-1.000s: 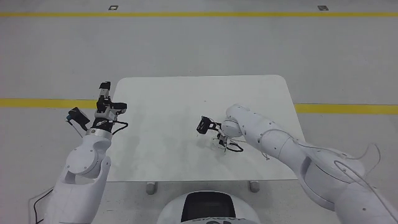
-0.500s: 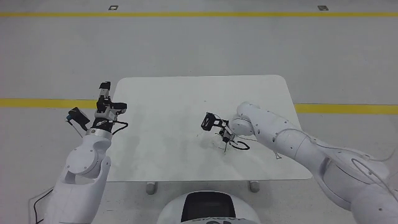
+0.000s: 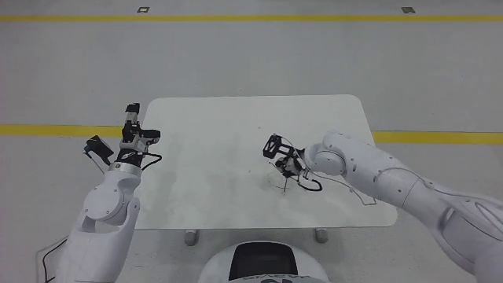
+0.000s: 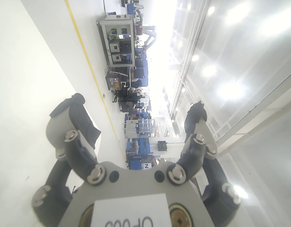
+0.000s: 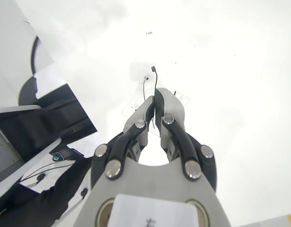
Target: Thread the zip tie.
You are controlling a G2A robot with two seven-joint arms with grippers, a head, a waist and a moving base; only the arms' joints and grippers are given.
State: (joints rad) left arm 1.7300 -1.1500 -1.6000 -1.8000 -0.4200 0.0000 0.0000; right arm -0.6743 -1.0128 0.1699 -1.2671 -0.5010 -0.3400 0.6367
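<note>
Fingers [image 5: 169, 102] of the R gripper [image 5: 154, 95] are pinched tight on a black zip tie [image 5: 156, 79]. The strap runs out past the tips to its small square head, and a short bit of tail shows btwn the pads behind. The tie's head end hangs just above the white table [image 5: 207, 48], not touching it as far as the wrist view shows.

Just beside it on the tabletop lies a thin dark strand w/ a pale end [image 5: 145, 85], possibly a second tie; too small to be sure. A clear plastic sheet [image 5: 183, 100] lies flat under the fingertips.

From the top view, the R gripper [image 3: 284, 174] sits over the table's right half, nearer the front edge than the back, inboard of both the front and right edges. The arm comes in from the right-front corner.

L gripper [image 4: 136, 102] has its fingers [image 4: 74, 119] spread wide, nothing btwn them. From the top view, the L gripper [image 3: 135, 126] is at the table's [image 3: 204, 126] left edge near the far-left corner, pointing away from the robot.

A wide stretch of white tabletop separates the two grippers; they are well apart.
</note>
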